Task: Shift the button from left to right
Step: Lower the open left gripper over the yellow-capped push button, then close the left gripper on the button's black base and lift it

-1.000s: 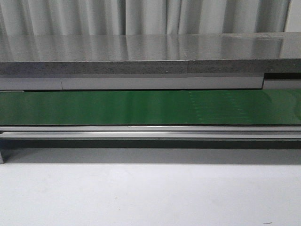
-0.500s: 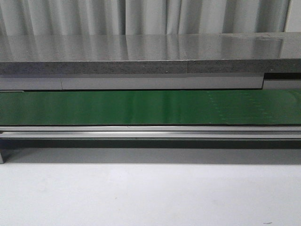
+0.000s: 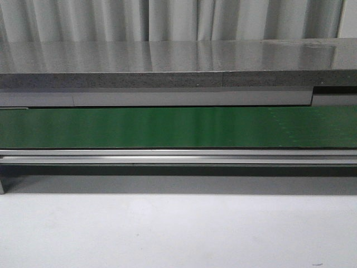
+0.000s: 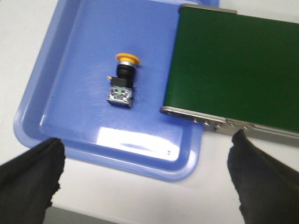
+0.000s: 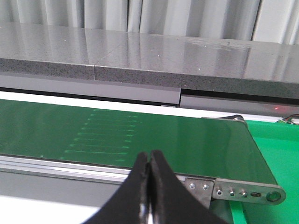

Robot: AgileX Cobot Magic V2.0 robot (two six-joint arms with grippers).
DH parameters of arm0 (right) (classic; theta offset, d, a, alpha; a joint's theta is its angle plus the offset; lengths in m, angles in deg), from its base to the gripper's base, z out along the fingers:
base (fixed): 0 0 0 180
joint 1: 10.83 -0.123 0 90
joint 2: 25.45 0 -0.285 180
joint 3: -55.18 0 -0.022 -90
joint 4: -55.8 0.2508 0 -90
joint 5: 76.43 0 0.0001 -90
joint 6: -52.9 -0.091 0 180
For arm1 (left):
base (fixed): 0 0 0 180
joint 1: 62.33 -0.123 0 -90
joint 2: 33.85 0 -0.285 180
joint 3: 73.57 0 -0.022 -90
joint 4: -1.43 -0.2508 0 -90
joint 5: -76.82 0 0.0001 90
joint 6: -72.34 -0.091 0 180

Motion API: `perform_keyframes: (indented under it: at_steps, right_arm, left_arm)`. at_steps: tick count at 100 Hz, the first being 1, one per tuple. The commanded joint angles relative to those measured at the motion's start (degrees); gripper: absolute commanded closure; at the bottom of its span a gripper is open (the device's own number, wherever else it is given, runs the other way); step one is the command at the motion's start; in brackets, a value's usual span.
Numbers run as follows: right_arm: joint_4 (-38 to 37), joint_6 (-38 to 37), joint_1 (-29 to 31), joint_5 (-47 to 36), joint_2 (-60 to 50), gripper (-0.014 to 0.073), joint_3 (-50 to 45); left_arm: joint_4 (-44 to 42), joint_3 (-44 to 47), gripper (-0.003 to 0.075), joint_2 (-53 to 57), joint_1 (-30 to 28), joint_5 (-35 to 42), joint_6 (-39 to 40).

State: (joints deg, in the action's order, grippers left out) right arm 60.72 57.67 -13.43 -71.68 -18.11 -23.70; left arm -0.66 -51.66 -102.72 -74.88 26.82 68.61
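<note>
Belt marks still there – button (image 4: 122, 80) on tray between spread left claw (image 4: 145, 179) fingers.

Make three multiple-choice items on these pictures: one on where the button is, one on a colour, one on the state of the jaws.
1. Where is the button?
A. on the belt
B. in the tray
C. between the left jaws

2. What colour is the tray?
A. blue
B. green
C. grey

3. How do the jaws stand?
A. both open
B. both shut
C. left open, right shut

Key:
1 B: the button lies on its side on the tray floor, beside the end of the belt.
2 A: the tray is blue; the belt is green.
3 C: the left gripper shows its fingers wide apart, while the right gripper has its fingers pressed together, holding nothing.
</note>
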Motion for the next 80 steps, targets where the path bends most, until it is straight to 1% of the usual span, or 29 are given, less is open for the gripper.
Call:
perform_keyframes:
  at_steps: [1,13,40,58,80]
  right_arm:
    - [-0.5,0.1,-0.1,-5.1,-1.1,0.0661,0.0]
    - [-0.5,0.1,-0.1,-5.1,-1.1,0.0661,0.0]
    - [-0.5,0.1,-0.1,-5.1,-1.1,0.0661,0.0]
    - [-0.5,0.1,-0.1,-5.1,-1.1,0.0661,0.0]
    - [-0.5,0.1,-0.1,-5.1,-1.1,0.0661,0.0]
  left_arm:
    - [-0.2,-3.7,0.0079,-3.7,-2.5,4.8,0.0]
    - [-0.2,-7.5,0.0079,-12.3,-5.1,5.1,0.0]
    - [-0.2,-16.2,0.0079,-29.9,-5.2,5.0,-1.3]
    - [-0.2,-20.3,0.0079,-37.3,-5.2,4.5,-1.3]
    - [-0.2,-20.8,0.0079,-43.0,-5.2,4.2,-1.3]
